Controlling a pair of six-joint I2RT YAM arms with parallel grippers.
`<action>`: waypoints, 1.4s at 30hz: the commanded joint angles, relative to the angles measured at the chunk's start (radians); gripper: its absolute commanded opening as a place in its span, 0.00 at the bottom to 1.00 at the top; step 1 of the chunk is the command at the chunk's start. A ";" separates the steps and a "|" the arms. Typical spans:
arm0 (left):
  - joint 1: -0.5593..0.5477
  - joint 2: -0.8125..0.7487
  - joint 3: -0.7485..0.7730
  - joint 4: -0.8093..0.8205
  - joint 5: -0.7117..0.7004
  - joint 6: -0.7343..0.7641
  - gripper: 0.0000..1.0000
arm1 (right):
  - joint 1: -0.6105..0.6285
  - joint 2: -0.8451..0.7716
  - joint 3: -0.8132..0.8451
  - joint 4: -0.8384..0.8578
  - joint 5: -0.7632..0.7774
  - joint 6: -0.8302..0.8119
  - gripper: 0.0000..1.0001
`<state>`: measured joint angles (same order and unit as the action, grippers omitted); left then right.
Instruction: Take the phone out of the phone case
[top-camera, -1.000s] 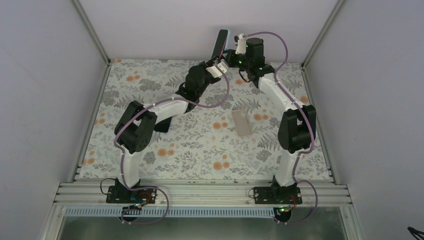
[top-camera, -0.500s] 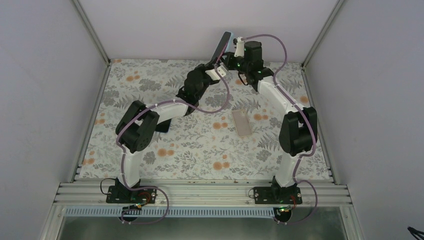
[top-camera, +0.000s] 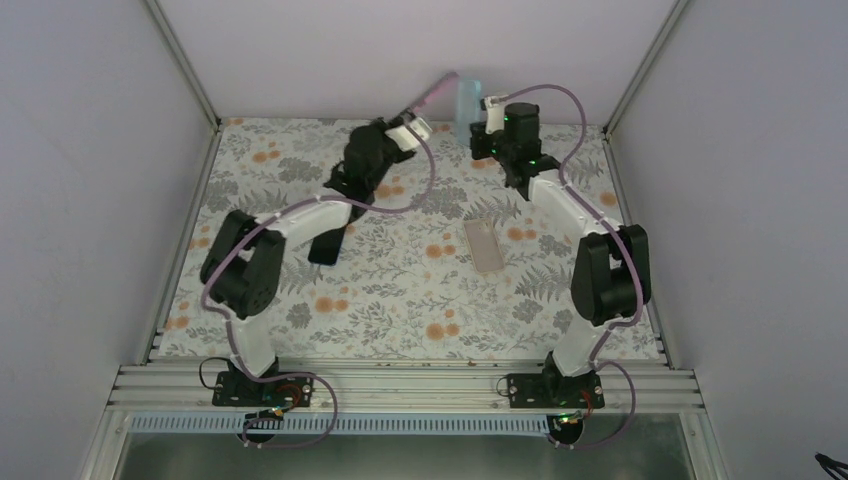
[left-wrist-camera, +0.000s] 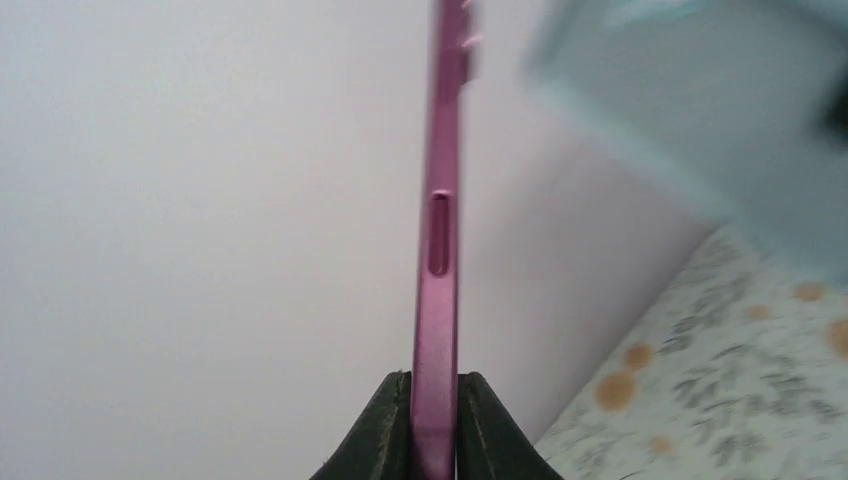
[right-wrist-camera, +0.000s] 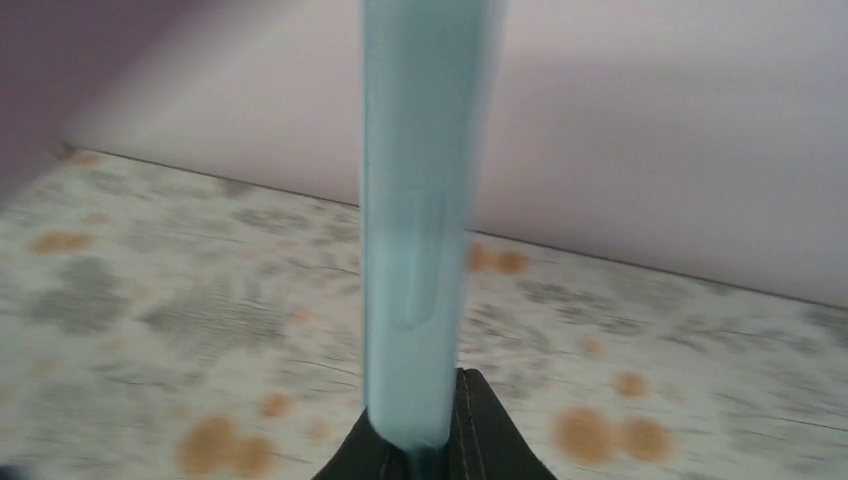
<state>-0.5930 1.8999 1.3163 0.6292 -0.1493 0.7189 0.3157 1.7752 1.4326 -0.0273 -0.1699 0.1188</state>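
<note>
My left gripper (top-camera: 416, 112) is shut on the bottom edge of a magenta phone (top-camera: 434, 93) and holds it high by the back wall. In the left wrist view the phone (left-wrist-camera: 438, 300) stands edge-on between my fingertips (left-wrist-camera: 435, 445). My right gripper (top-camera: 473, 128) is shut on a light blue phone case (top-camera: 468, 100), held upright just right of the phone and apart from it. In the right wrist view the case (right-wrist-camera: 420, 200) rises from the gripper (right-wrist-camera: 425, 450). The case also shows blurred in the left wrist view (left-wrist-camera: 720, 120).
A clear beige case (top-camera: 487, 246) lies flat on the floral table mat (top-camera: 400, 300) near the middle. A black flat object (top-camera: 325, 245) lies partly under my left arm. Walls and aluminium rails enclose the table on three sides.
The two grippers, close together before, have pulled apart. My left gripper has swung left with the magenta phone; the right one holds the blue case further right.
</note>
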 joint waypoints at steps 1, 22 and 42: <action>0.073 -0.159 0.048 -0.121 -0.034 -0.057 0.02 | -0.051 -0.053 -0.056 0.065 0.211 -0.295 0.04; -0.287 -0.274 -0.386 -0.830 -0.515 0.215 0.02 | -0.537 0.168 0.104 -1.102 -0.694 -0.669 0.04; -0.567 -0.136 -0.234 -1.359 -0.116 -0.022 1.00 | -0.677 0.127 -0.238 -1.073 -0.464 -0.799 0.95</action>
<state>-1.1564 1.7729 1.0527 -0.5812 -0.4808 0.7288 -0.3439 2.0079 1.2182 -1.1378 -0.6910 -0.6674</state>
